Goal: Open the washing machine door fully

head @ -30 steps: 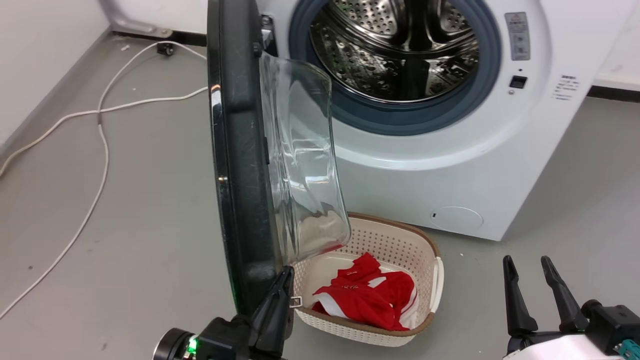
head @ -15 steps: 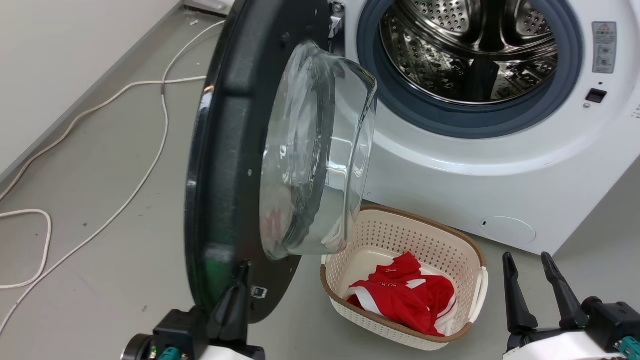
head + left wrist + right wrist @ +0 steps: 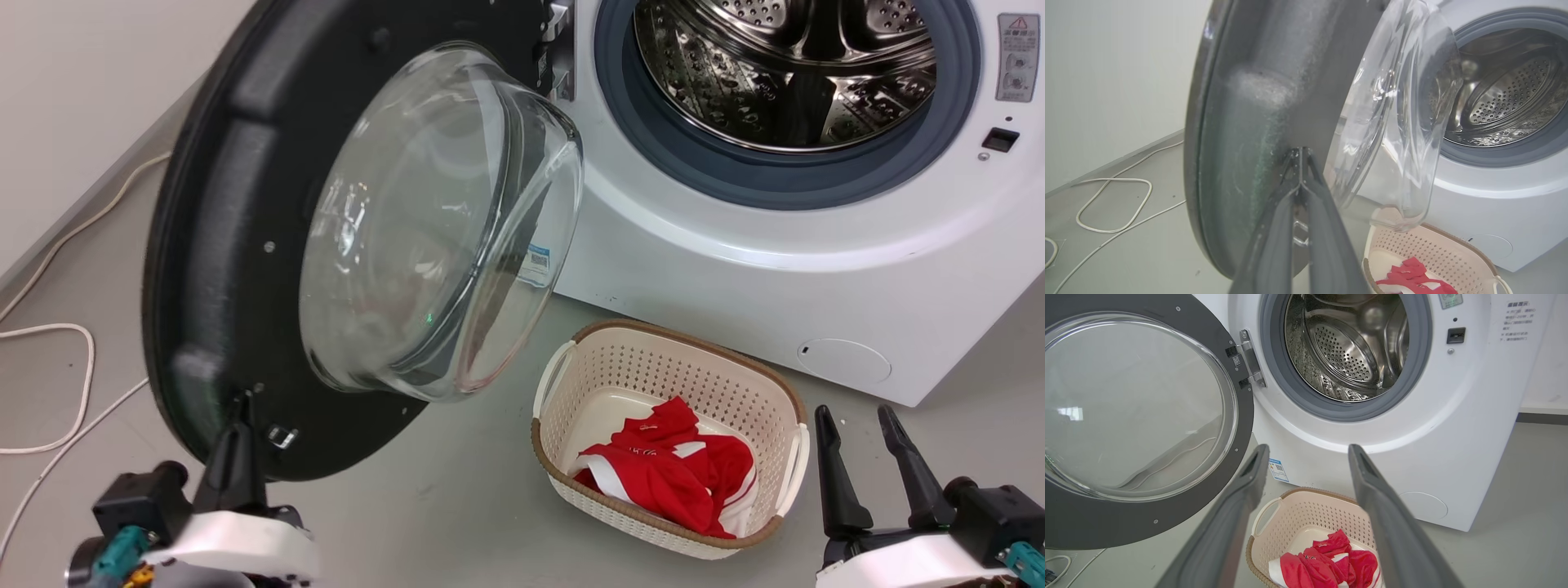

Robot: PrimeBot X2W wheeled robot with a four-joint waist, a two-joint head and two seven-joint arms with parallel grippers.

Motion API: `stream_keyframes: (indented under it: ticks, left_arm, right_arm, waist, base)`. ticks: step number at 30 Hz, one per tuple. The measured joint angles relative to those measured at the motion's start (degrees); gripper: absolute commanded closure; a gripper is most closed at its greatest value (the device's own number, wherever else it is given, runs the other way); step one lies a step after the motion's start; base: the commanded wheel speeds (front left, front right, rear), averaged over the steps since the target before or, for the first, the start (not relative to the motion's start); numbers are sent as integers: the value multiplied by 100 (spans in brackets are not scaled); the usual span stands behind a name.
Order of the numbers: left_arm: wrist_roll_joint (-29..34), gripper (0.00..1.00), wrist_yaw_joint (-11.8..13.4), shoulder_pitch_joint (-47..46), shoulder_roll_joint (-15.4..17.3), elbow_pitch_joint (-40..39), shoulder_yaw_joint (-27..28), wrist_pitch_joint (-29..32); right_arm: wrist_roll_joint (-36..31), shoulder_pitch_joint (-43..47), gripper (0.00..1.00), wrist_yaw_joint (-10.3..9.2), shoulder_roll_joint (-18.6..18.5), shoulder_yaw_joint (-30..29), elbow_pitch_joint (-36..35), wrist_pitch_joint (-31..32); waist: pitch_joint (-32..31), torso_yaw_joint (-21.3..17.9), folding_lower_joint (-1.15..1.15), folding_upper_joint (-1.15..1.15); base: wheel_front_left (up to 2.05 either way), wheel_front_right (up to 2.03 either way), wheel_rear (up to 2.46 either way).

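The washing machine door stands swung out to the left of the white machine, its black inner face and bulging glass bowl turned toward me. My left gripper is shut, its fingertips against the door's lower inner rim beside the metal latch. In the left wrist view the two fingers meet at the left gripper tip on the door. My right gripper hangs open and empty at the lower right, apart from everything. The right wrist view shows the right gripper wide open before the machine.
The steel drum is exposed. A cream basket with a red garment sits on the floor in front of the machine, between my grippers. White cable loops on the grey floor at left, near the wall.
The door has swung farther out to the left, showing more of its inner face. My left gripper moved left with it. The head camera also shifted. The right gripper moved a little.
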Motion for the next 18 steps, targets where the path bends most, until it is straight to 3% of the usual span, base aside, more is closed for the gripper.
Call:
stream_keyframes:
  ticks: [18]
  left_arm:
    - [-806,100,-454,-1153,676,1848,1241,-444]
  right_arm:
    - [-42,-220,0,0,1,31,53,47]
  waist:
    - [327,-284,0,0]
  base:
    - [0,0,0]
